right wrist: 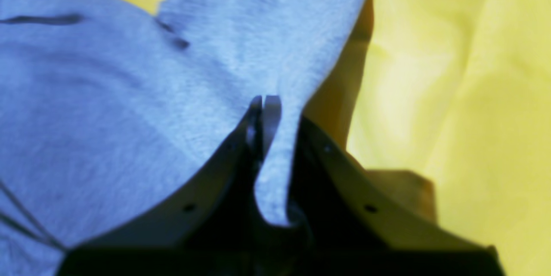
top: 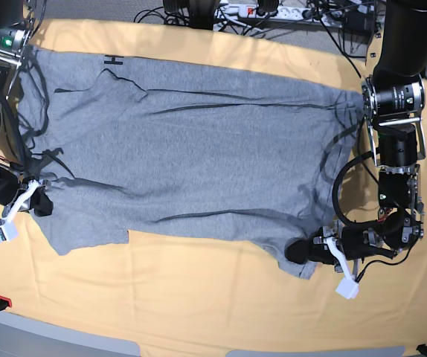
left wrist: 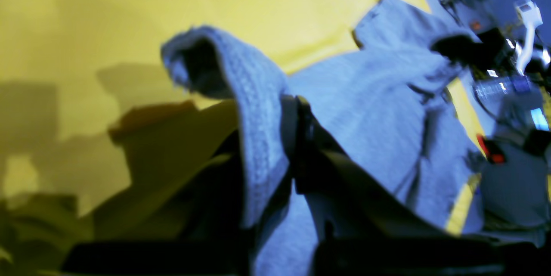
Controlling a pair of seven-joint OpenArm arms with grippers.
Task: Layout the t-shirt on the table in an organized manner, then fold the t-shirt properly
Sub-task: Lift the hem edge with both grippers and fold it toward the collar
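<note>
Cables and a power strip (top: 262,10) lie beyond the tabletop's (top: 198,297) far edge. The shirt (top: 191,160) lies spread across the tabletop, plain grey up, some black lettering at a far corner. Both arms reach in from the sides, grippers raised above the tabletop. The left end effector (top: 300,251) is clamped on the near corner; the right end effector (top: 42,204) pinches the opposite near edge.

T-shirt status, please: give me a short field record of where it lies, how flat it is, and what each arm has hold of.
garment: t-shirt, plain grey side up, a little black lettering showing at the far edge
surface: table, yellow-orange cloth
layout: spread wide, not folded, long creases across the body
left gripper: shut on the shirt's near corner
right gripper: shut on the shirt's edge, fabric pinched between its fingers
</note>
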